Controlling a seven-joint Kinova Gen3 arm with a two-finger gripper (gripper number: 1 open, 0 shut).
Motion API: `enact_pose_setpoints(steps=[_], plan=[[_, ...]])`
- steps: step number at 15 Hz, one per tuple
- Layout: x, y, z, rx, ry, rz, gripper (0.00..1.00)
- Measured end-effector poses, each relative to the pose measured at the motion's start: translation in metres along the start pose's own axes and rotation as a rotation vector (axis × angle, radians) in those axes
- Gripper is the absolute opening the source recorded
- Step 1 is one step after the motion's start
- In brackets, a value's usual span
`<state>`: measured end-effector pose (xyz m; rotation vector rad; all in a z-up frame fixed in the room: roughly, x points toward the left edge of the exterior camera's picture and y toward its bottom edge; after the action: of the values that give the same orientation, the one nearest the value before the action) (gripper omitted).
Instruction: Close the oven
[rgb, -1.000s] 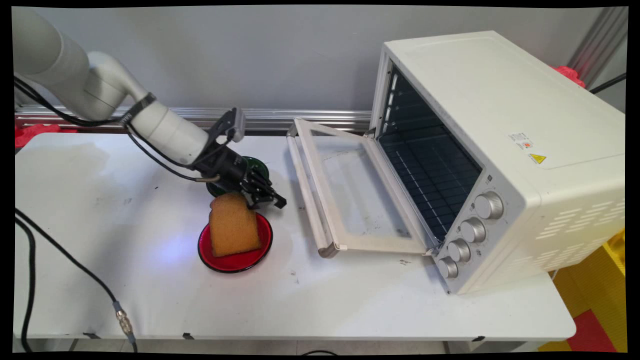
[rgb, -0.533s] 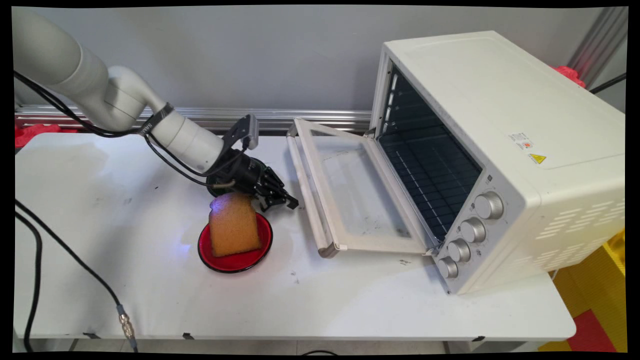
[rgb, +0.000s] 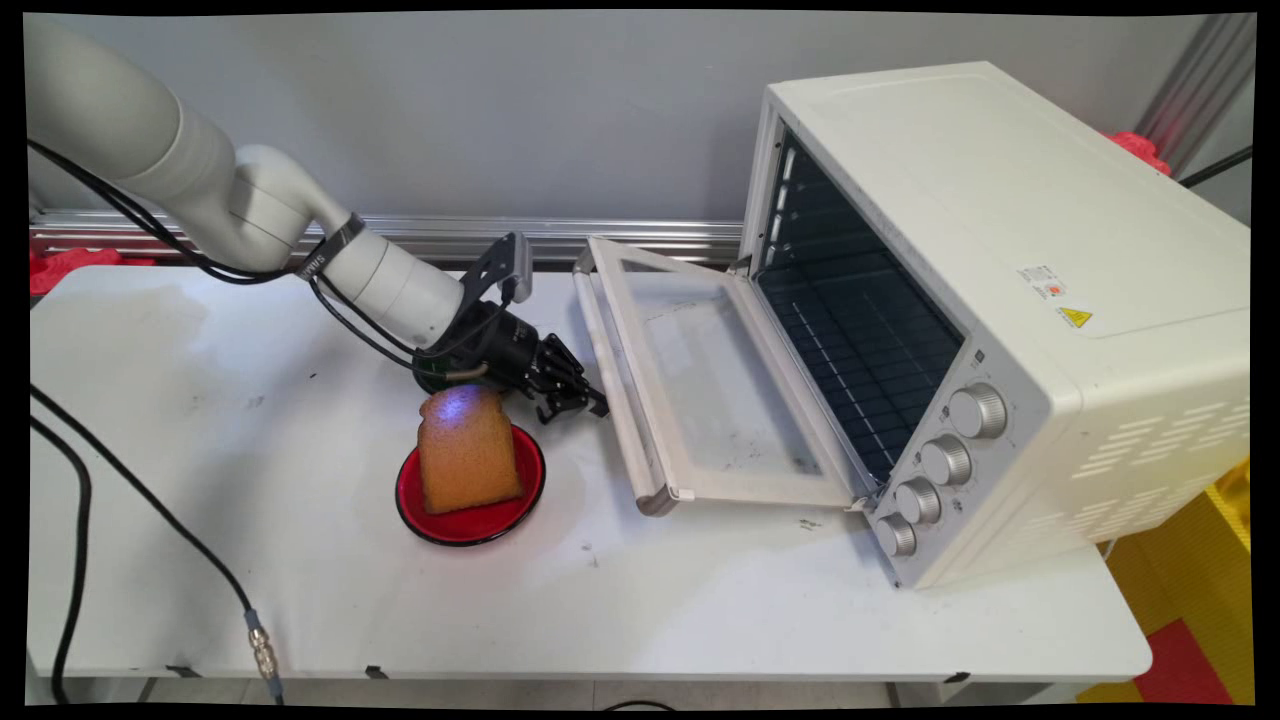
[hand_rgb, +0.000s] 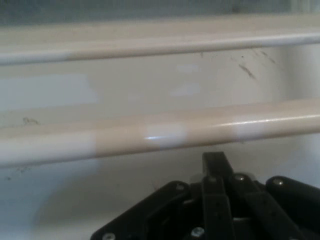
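Gripper (rgb: 585, 400) hangs low over the white desk (rgb: 300, 600), just beside the handle bar (rgb: 610, 380) of the oven door (rgb: 710, 390); its fingers are drawn together with nothing between them; in the hand view the gripper (hand_rgb: 214, 165) points at the cream handle bar (hand_rgb: 160, 132), which runs across the picture close in front of it. The white toaster oven (rgb: 1000, 300) stands on the desk with its door folded down flat and its dark inside open to view; four knobs (rgb: 945, 460) sit in a row on its front. On the far side of the handle from the oven, a red plate (rgb: 470, 515) carries a slice of toast (rgb: 468, 450) leaning upright; a dark green dish (rgb: 425, 375) lies mostly hidden under the arm, just behind the toast.
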<state>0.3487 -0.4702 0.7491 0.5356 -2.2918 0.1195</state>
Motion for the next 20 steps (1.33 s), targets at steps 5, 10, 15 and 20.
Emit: enact_pose_setpoints(steps=[5, 10, 15, 20], plan=[[0.002, -0.001, 0.004, 0.001, 0.016, 0.004, 0.00], [0.008, -0.003, 0.006, 0.009, 0.053, 0.008, 0.00], [0.015, -0.007, 0.003, 0.012, 0.091, 0.009, 0.00], [0.024, -0.010, -0.002, 0.009, 0.135, 0.010, 0.00]])
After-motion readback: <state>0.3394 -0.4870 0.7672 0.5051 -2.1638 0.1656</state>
